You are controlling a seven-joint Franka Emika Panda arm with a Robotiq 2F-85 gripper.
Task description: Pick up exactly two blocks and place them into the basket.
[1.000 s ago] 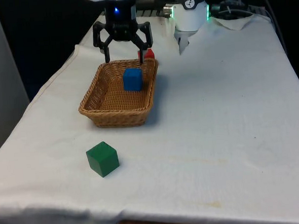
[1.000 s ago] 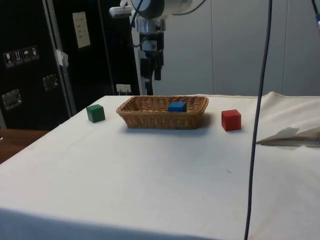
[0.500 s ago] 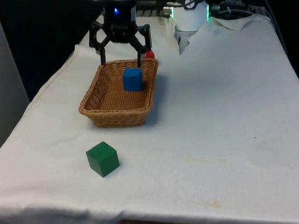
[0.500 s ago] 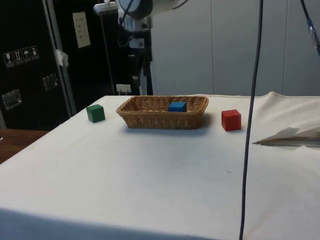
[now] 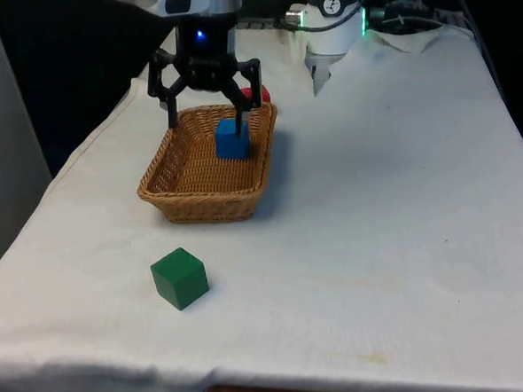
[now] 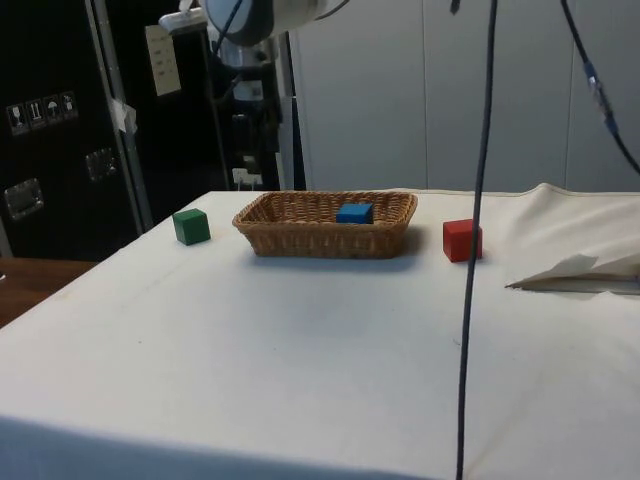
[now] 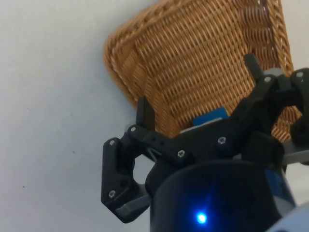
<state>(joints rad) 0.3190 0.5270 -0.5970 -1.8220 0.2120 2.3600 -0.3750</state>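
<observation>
A table [image 5: 406,240] under a white cloth is carrying three items directly. A wicker basket [image 5: 177,197] is sitting towards the far end. A green block [image 5: 179,278] is resting near the front edge. A red block [image 6: 461,240] is standing just beyond the basket.

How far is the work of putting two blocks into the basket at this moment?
About half done. The blue block already lies inside the wicker basket. The gripper is open and empty above the basket's near end, holding nothing. One more block is left: the green block and the red block both sit on the white cloth outside the basket.
</observation>
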